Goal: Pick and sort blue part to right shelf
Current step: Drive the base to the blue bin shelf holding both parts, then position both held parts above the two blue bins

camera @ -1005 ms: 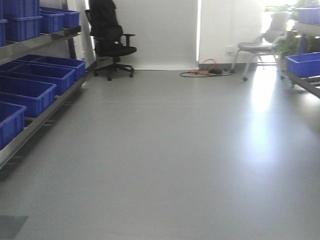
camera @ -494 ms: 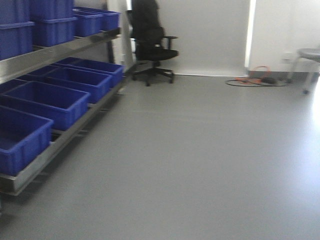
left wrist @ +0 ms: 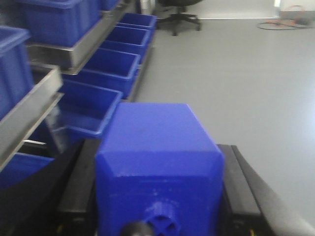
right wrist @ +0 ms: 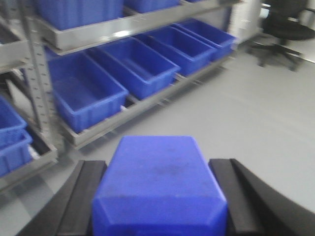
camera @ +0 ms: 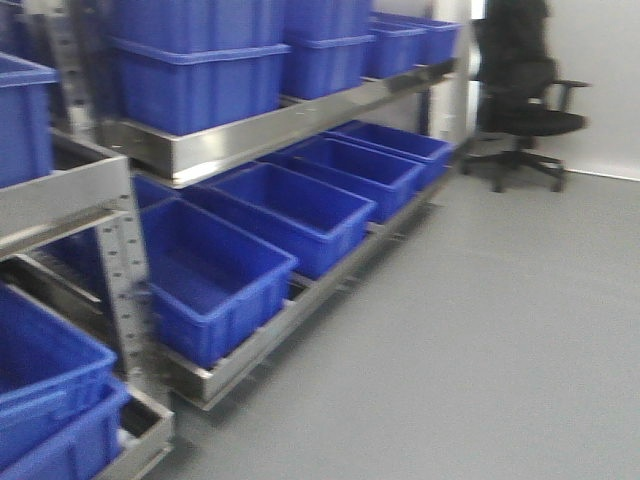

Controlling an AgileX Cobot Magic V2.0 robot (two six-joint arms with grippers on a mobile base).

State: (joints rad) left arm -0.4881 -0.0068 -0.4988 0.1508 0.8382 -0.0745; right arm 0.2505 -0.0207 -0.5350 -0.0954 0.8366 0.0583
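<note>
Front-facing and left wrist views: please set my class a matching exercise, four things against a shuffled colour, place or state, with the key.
Things:
1. office chair
2. blue bins
3. blue part
4. shelf

Descriptions:
a. held between black jaws
b. shiny steel
c. black, standing on the floor
d. open-topped, in rows on the shelf

Pairs: 1-c, 2-d, 3-a, 4-b

Ahead-left of the left gripper [left wrist: 157,196], walled off by the steel rack [left wrist: 69,55]: shelf edges, a perforated upright [camera: 125,270] and open blue bins [left wrist: 115,64] packed side by side, reachable only through the bin mouths. Ahead-right of it and of the right gripper [right wrist: 160,206], open grey floor [left wrist: 236,73] up to the black office chair [camera: 525,110] by the rack's far end. No room between either pair of fingers, each filled by a blue part [left wrist: 157,157].
</note>
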